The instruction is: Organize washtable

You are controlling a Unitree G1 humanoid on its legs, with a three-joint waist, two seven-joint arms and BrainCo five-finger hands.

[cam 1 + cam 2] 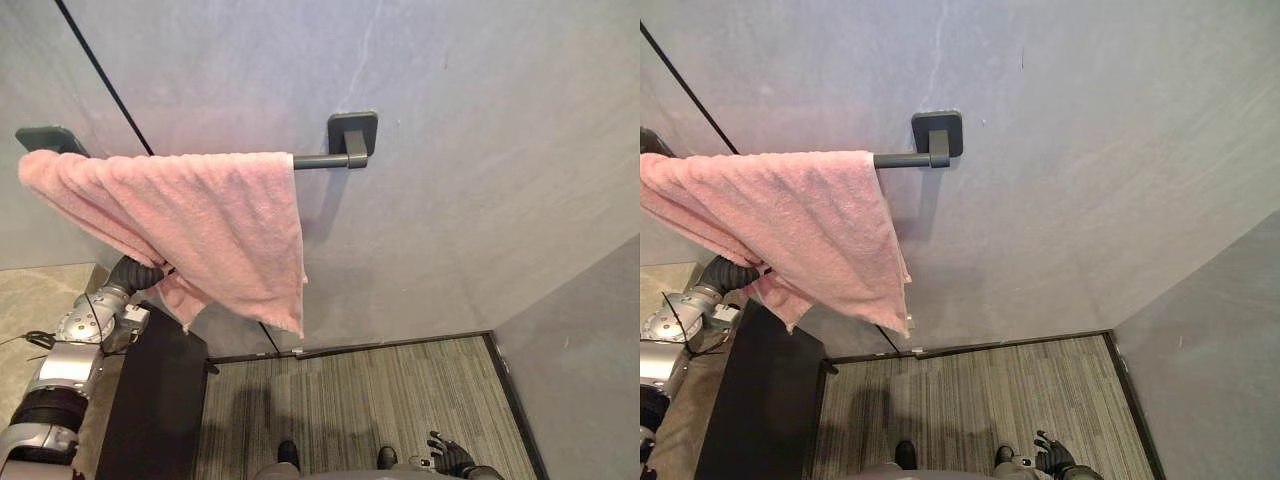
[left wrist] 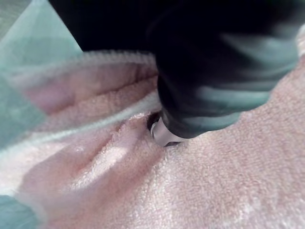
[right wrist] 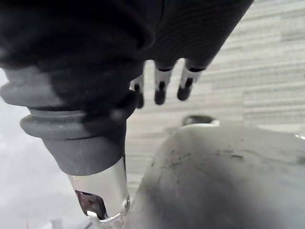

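Though askew, pink towel (image 1: 200, 215) against grey wall (image 1: 480, 150).

The pink terry towel (image 1: 190, 220) hangs draped over a dark rail (image 1: 318, 161) on the grey wall (image 1: 480, 150). It covers the rail's left part and leaves the right end bare. It hangs unevenly, with folds slanting down to a low corner on the right and a smaller bunch at lower left.

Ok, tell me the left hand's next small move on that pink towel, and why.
Probably ease the left hand away from the bare end of the bar, spreading the pink towel: it hangs bunched and slanted, one corner drooping low, and the hand is tucked into the cloth.
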